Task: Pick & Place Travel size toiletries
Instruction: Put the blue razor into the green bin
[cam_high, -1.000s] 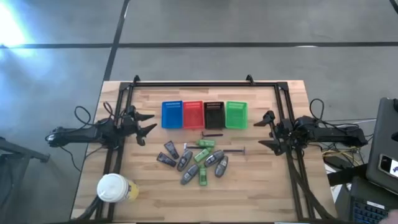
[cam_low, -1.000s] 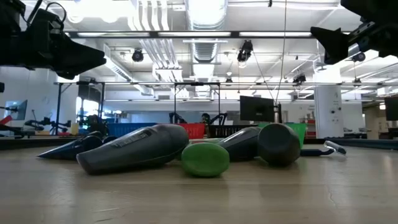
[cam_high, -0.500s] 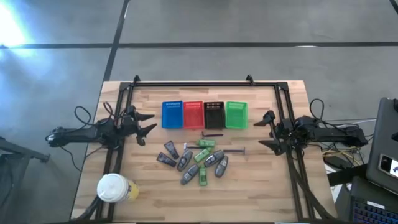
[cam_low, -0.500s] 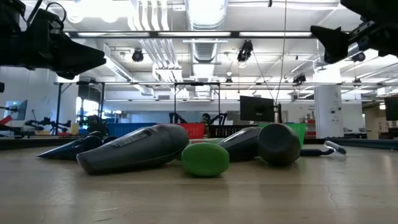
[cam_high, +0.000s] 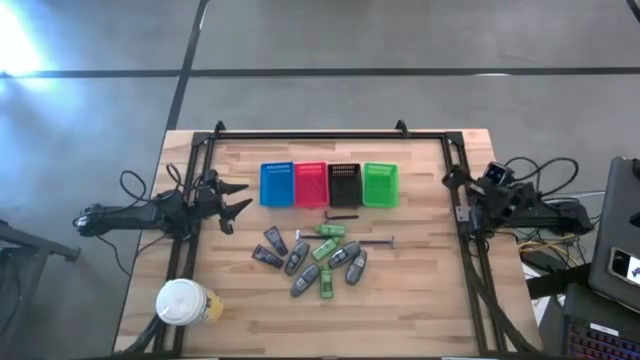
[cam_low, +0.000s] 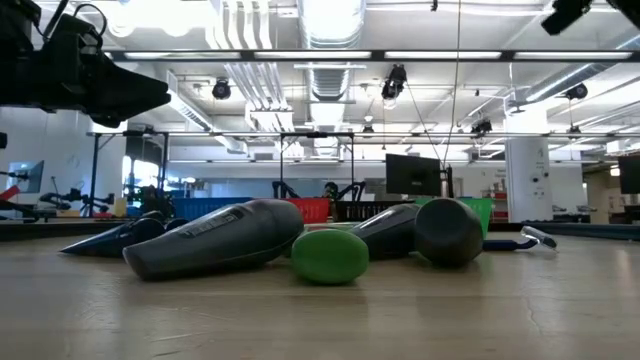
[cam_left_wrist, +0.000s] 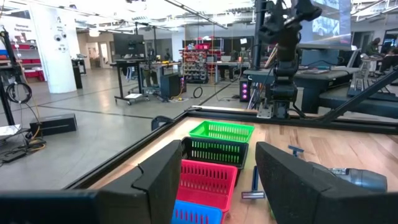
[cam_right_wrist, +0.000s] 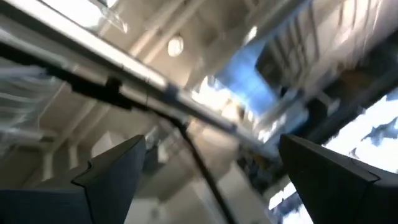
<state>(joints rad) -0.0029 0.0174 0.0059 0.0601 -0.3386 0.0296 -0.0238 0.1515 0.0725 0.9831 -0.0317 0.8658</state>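
The travel size toiletries (cam_high: 315, 255) lie in a loose heap on the table's middle: grey, green and dark tubes and thin sticks. In the low view a grey tube (cam_low: 215, 238), a green tube (cam_low: 330, 256) and a dark grey one (cam_low: 448, 232) lie on their sides. My left gripper (cam_high: 235, 200) hovers open over the table's left part, left of the heap; its wrist view shows my left gripper (cam_left_wrist: 217, 152) facing the baskets. My right gripper (cam_high: 458, 190) is open by the right frame rail, raised and tipped up; from its wrist view, my right gripper (cam_right_wrist: 211, 149) faces the ceiling.
Blue (cam_high: 277, 184), red (cam_high: 310, 184), black (cam_high: 343, 184) and green (cam_high: 380, 184) baskets stand in a row beyond the heap. A white-lidded cup (cam_high: 183, 302) sits at the near left corner. Black frame rails (cam_high: 470, 270) run along both sides. Bare wood lies near the heap's front.
My right gripper has drawn back toward the table's right edge, risen and tipped upward; in the low view it has left most of the picture through the top. The toiletries have not moved.
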